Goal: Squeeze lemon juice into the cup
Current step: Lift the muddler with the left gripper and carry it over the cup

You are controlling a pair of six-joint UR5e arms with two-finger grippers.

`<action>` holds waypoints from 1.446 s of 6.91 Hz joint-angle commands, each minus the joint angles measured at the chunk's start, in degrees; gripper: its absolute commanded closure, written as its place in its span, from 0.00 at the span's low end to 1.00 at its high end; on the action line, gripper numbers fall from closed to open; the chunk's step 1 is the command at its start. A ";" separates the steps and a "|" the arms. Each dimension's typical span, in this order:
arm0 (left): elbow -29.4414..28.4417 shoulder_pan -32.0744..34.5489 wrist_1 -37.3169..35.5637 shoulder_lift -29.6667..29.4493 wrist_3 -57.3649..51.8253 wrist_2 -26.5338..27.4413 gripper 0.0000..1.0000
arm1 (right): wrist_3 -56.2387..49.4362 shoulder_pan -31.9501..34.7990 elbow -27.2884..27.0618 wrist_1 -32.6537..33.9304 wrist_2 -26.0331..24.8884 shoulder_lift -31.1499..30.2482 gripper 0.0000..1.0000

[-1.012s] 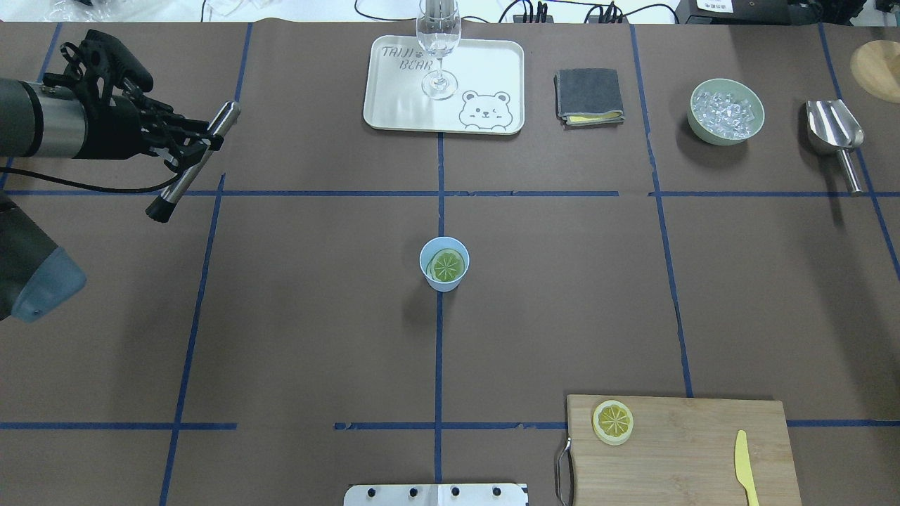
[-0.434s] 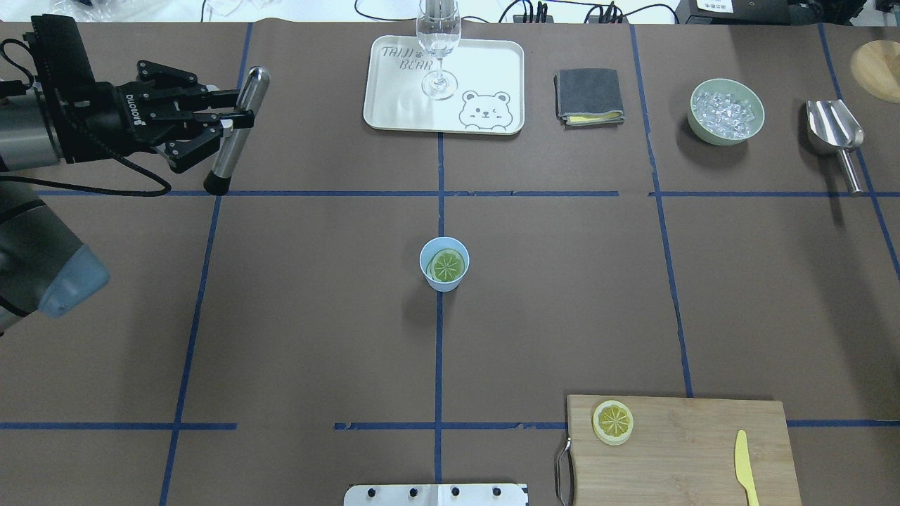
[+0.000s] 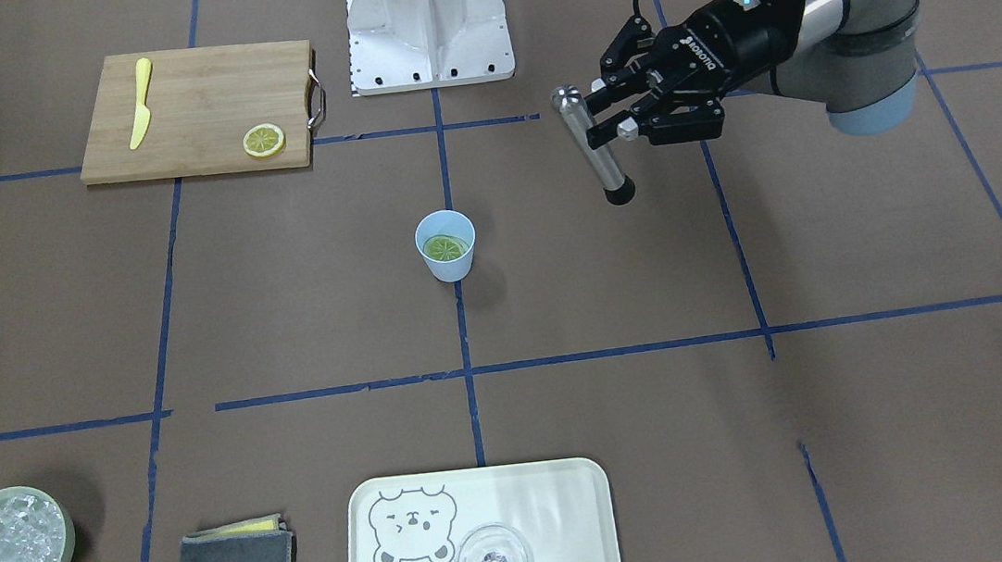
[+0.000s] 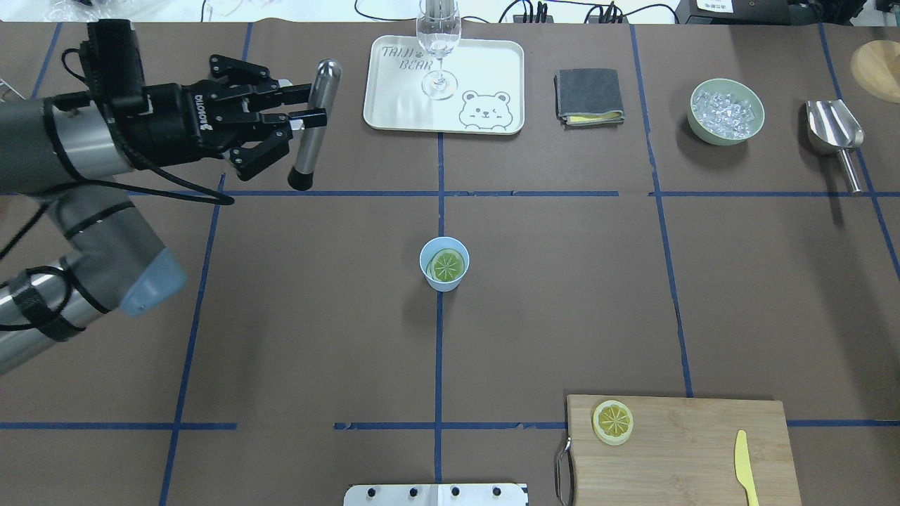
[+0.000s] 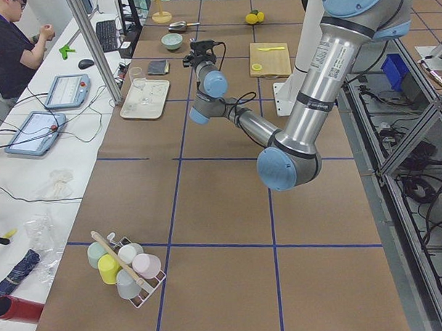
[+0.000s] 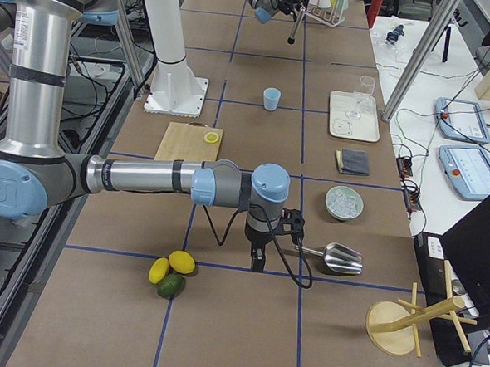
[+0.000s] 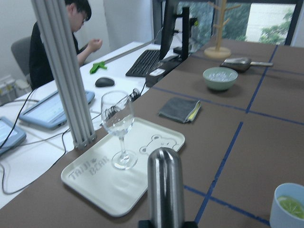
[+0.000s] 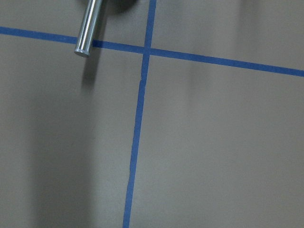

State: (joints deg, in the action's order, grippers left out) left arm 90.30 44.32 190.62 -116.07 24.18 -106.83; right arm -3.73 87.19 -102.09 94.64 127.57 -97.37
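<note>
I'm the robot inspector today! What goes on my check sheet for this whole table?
Surface: brown table with blue tape lines; no spills seen.
Job's things: one lemon slice lies inside the cup, which stands upright in the middle.
Clutter: second lemon slice and yellow knife on the cutting board; wine glass on the tray; grey cloth; bowl of ice; metal scoop.
Pincers: left pincer shut on a steel muddler, away from the cup; right pincer beside the scoop, open.
Cables: black cable loops under the left arm.
Surroundings: a person sits at a side desk.
</note>
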 commanded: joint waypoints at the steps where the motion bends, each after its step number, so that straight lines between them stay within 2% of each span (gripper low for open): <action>1: -6.97 -11.39 12.03 -2.32 -0.53 15.01 1.00 | 0.21 0.00 -0.04 -0.07 -0.05 0.16 0.00; 3: -10.39 -16.87 15.20 -4.69 -0.62 23.82 1.00 | 0.13 0.00 -0.04 -0.07 -0.13 0.16 0.00; 6: -15.40 -21.45 15.49 -7.49 -7.12 32.01 1.00 | -0.13 0.09 -0.13 -0.07 -0.13 0.16 0.00; 10: -17.88 -23.31 14.87 -9.88 -7.13 36.07 1.00 | -0.40 0.00 -0.04 -0.07 -0.13 0.16 0.00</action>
State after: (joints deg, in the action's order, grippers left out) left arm 73.24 21.34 205.61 -125.46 17.07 -71.74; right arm -3.99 87.19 -102.13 94.57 127.44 -97.21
